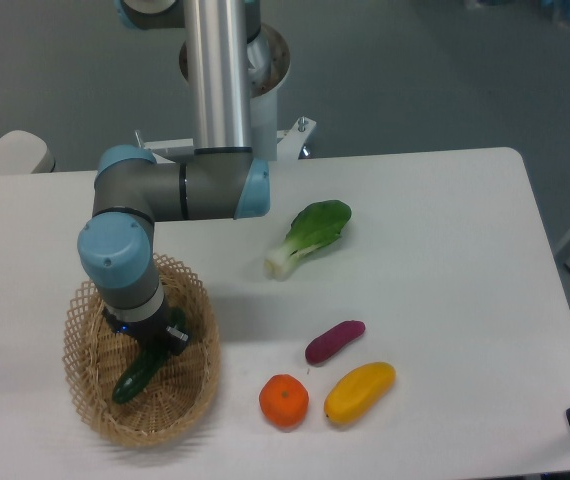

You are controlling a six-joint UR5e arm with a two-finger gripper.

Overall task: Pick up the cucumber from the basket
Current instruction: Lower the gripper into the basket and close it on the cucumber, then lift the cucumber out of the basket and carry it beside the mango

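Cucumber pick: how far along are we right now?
Done: the hand is down inside the basket, around the middle of the cucumber. In hand: it looks clamped around that part, though the wrist hides the fingers, so the grip is unconfirmed. Left: the cucumber's lower end sits low within the basket, so it must yet be lifted clear of the rim.

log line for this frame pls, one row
phase: grasping in basket | gripper: down over middle of cucumber, jaw state unclear | cucumber: inside basket, lift not confirmed
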